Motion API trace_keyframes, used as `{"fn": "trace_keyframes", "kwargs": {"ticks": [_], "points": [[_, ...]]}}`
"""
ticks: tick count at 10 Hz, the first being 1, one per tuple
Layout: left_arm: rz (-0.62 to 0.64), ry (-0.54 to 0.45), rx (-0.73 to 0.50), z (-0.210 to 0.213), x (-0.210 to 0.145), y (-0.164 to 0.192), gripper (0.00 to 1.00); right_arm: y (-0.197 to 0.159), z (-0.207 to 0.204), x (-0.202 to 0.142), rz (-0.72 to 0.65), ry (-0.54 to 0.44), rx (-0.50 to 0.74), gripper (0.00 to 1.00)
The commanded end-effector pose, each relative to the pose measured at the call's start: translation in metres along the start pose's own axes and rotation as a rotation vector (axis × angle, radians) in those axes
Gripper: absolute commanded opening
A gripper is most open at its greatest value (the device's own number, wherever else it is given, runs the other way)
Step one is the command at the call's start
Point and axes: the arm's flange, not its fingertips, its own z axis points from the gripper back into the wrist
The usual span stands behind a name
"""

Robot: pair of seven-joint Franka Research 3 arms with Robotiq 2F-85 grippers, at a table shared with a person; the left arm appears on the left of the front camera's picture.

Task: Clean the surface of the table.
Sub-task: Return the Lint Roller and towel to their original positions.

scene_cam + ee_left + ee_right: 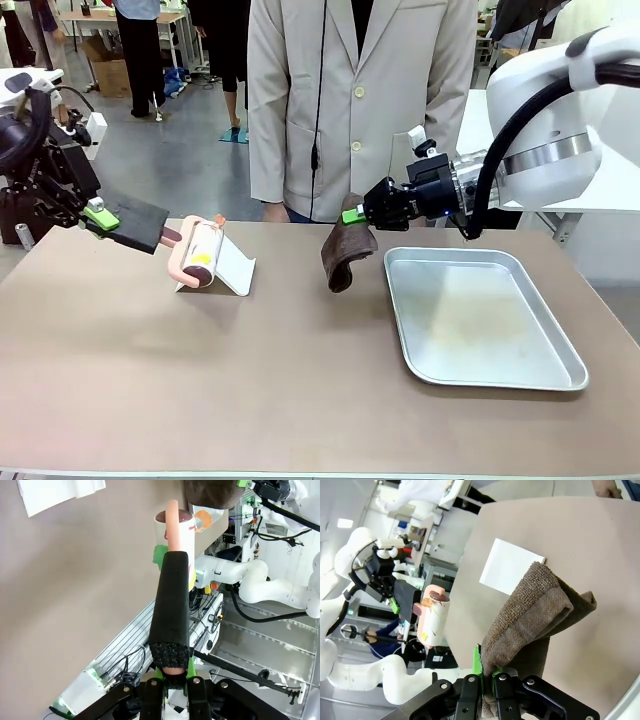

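Right now R gripper (pixel 352 215) clenched on brown cloth (pixel 345 257), hanging just above table (pixel 300 380), tip not touching. L gripper (pixel 98 217) clamped on lint roller (pixel 200 254) handle, long axis across, w/ roller head over white sheet (pixel 232 268). Table straight below both; cloth nearer middle.

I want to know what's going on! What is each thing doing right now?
Left gripper: shut on the lint roller's handle.
Lint roller: held up above the table.
Right gripper: shut on the brown cloth.
Brown cloth: hanging folded.
Tray: empty, flat on the table.
White sheet: lying on the table.
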Motion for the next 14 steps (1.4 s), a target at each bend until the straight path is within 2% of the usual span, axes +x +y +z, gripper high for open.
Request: {"fn": "trace_keyframes", "kwargs": {"ticks": [1,3,6,9,11,14], "points": [[0.03,0.05,0.039,-0.004,0.02,-0.017,0.16,0.005,-0.018,-0.006,0.016,-0.046,-0.009,0.07],[0.087,0.052,0.126,-0.005,0.046,-0.043,0.16,0.003,-0.03,-0.013,0.019,-0.041,-0.029,0.07],[0.14,-0.002,0.25,-0.012,0.072,-0.063,0.16,-0.006,-0.042,-0.019,-0.015,-0.024,-0.063,0.07],[0.158,0.047,0.375,-0.029,0.11,-0.073,0.16,-0.007,-0.051,-0.029,-0.002,-0.023,-0.075,0.07],[0.168,0.087,0.412,-0.044,0.134,-0.074,0.16,-0.01,-0.048,-0.031,-0.007,-0.024,-0.066,0.07],[0.21,0.076,0.44,-0.059,0.167,-0.066,0.16,-0.011,-0.042,-0.035,0.003,-0.032,-0.052,0.07]]}}
